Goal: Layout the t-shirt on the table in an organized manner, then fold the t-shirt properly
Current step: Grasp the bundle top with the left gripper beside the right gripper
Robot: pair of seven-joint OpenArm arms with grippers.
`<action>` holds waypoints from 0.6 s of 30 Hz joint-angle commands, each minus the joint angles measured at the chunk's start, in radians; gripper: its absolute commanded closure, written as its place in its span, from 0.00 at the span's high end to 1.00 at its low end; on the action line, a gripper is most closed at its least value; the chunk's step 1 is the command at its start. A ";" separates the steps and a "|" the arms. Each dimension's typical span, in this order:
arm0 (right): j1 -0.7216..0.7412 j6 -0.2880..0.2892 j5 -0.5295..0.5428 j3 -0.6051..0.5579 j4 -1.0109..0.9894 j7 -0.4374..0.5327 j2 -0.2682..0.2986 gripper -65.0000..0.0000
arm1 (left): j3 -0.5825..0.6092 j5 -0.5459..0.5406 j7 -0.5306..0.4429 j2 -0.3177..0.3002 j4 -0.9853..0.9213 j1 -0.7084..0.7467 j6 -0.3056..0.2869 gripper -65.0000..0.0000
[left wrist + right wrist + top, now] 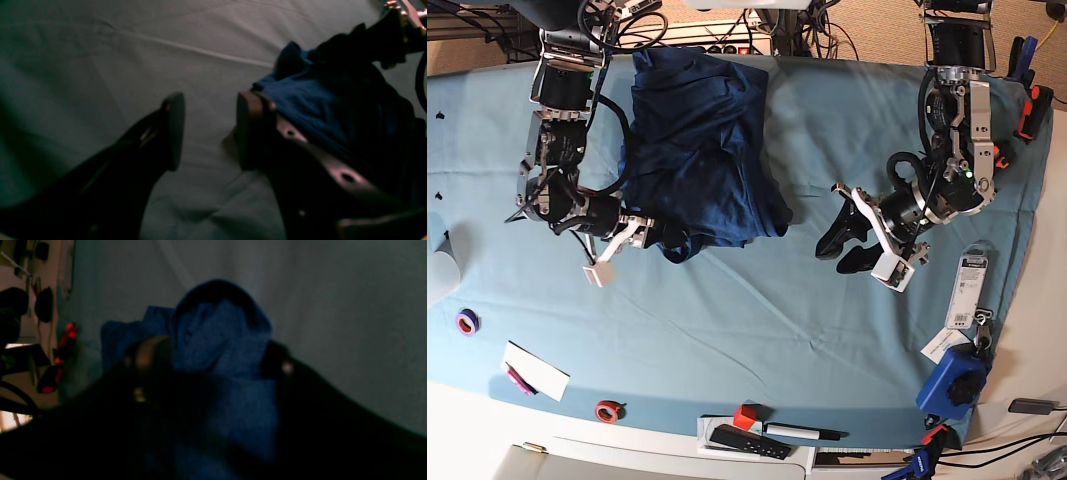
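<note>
T-shirt [310,100] fabric shows at the right of the left wrist view as a bunched, dark blue heap on the table [100,66], just past one finger of the left gripper [210,130]; the jaws are partly open with only bare teal cloth between them, so this arm holds nothing and sits just beside the garment's edge. From the right wrist view, which is dark and blurred, the t-shirt [217,336] rises in a crumpled hump directly ahead of the right gripper [213,373], and blue cloth fills the gap between its fingers; whether they are already pinching that fold or merely straddling it cannot be told. The base view gives the wider layout: the t-shirt [702,140] lies rumpled and partly doubled over near the far edge of the table [757,330], the right gripper [632,232] is at its near lower corner, and the left gripper [847,240] stands apart from the shirt's other side. By my reckoning the work is in the laying-out step, with no folding begun. Next, the right arm probably needs a firm pinch on that corner, and the left arm needs to reach across to the opposite hem, so the two can draw the cloth flat.
</note>
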 commanded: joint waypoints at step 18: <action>0.003 0.027 -0.061 0.017 0.003 -0.043 0.014 0.00 | 0.174 -0.586 0.414 -0.182 0.015 0.235 0.035 0.66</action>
